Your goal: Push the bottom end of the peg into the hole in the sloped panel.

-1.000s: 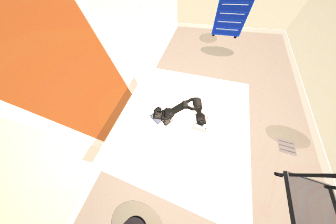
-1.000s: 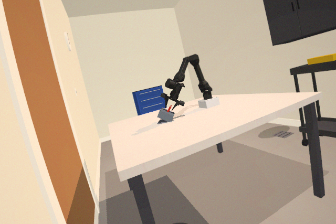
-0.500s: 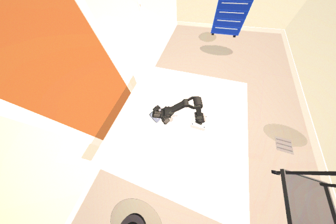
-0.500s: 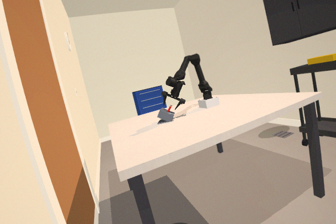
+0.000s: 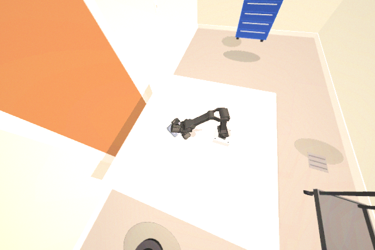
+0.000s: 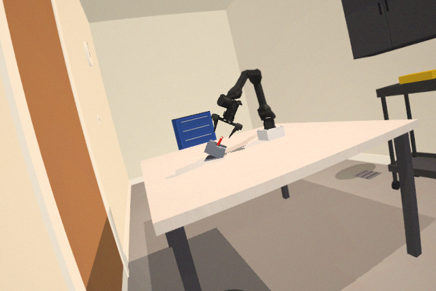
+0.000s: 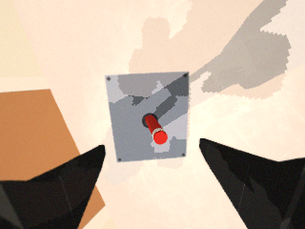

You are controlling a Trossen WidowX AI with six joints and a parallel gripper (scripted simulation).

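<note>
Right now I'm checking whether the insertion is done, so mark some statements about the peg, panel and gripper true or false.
1. The red peg sits in the hole of the grey panel. True.
2. The gripper is shut on the peg. False: it is open, touching nothing.
3. The peg lies flat on the table. False: it sticks out of the panel.
4. The gripper is above the panel. True.

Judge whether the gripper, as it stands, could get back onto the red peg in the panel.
Probably yes. The gripper is open, its fingers wide apart on either side above the red peg, which sticks out of the grey panel with nothing between.
</note>
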